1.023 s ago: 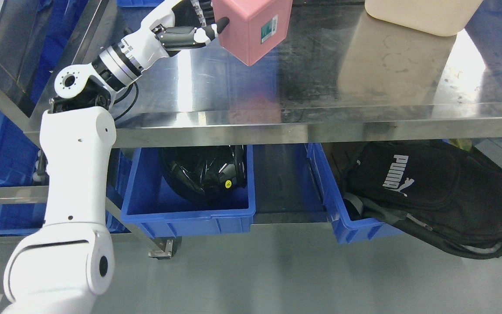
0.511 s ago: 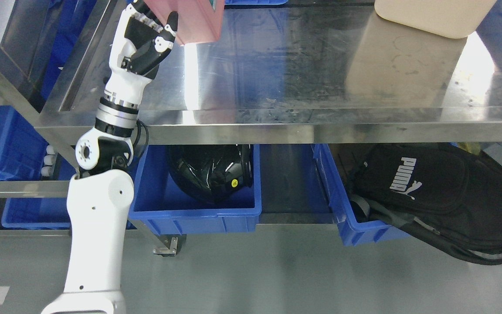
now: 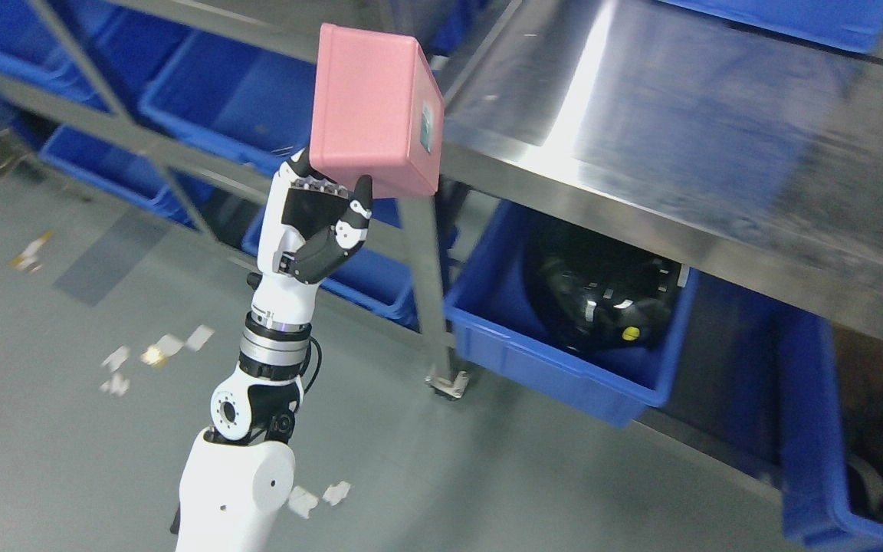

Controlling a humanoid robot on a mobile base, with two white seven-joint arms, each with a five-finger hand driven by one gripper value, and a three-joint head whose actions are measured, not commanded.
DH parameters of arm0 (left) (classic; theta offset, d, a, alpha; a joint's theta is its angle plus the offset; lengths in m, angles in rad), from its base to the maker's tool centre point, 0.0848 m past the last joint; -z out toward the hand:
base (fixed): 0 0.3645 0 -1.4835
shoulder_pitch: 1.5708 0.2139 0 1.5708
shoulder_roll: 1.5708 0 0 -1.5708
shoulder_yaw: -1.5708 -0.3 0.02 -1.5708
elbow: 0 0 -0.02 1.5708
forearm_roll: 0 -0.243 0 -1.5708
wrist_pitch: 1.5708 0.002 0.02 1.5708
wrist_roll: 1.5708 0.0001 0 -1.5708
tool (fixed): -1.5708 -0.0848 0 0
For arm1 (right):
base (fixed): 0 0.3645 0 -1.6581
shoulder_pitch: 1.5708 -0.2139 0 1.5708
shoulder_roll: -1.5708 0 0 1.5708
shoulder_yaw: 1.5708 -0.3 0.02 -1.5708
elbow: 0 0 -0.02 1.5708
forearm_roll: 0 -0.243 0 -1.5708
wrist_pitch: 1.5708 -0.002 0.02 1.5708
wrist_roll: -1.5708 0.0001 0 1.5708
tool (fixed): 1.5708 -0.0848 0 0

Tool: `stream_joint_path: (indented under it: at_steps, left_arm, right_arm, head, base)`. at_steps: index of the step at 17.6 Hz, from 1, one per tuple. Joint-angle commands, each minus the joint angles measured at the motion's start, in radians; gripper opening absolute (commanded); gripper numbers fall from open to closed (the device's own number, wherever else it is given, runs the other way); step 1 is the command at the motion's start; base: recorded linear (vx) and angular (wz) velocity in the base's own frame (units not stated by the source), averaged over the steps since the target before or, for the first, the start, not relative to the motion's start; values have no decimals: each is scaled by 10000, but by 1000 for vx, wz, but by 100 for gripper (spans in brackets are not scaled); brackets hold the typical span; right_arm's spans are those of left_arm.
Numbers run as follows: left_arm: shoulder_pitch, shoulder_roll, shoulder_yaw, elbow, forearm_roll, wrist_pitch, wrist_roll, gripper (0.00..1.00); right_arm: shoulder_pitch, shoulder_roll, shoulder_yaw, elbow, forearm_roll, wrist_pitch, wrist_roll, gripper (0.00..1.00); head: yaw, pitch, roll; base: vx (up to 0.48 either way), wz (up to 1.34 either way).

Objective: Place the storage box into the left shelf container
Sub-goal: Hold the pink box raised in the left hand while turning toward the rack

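Observation:
A pink storage box (image 3: 374,119) with a small label on its side is held up in the air by my left hand (image 3: 317,224), whose fingers are curled under its lower edge. The box hangs just left of the steel table's corner (image 3: 487,146). Behind and left of it stands a steel shelf rack holding several blue bins (image 3: 227,100). The right arm is out of view.
A table leg with a caster (image 3: 430,307) stands just right of my hand. Under the table a blue bin (image 3: 556,368) holds a black helmet (image 3: 602,303). Another blue bin (image 3: 817,460) is at the lower right. Paper scraps (image 3: 154,349) litter the grey floor.
The camera has swung left and tilted, so the whole picture has shifted. My left hand has carried the pink box off the tabletop to its left corner, toward the shelf rack.

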Motion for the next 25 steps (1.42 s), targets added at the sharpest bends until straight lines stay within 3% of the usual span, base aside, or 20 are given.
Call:
stream_joint_path:
  at_steps: [1,13,25]
  left_arm:
    - [1095,141,-1268,-1567,11,-128,10,1]
    - [1403,141,-945,-1567,11,-404,10,1]
    - [1939,141,-914,-1551,11,-435,-174,2]
  right_arm:
    - [93,-175,-46,-175,15,-3,-6,100]
    - [93,-175,-46,-175,15,-3,-6,100]
    - [93,-175,-46,-175,15,-3,-6,100]
  head:
    - [0,0,0]
    - [0,7,0]
    - [0,7,0]
  base:
    - [18,1377]
    - [169,1338]
    - [491,278]
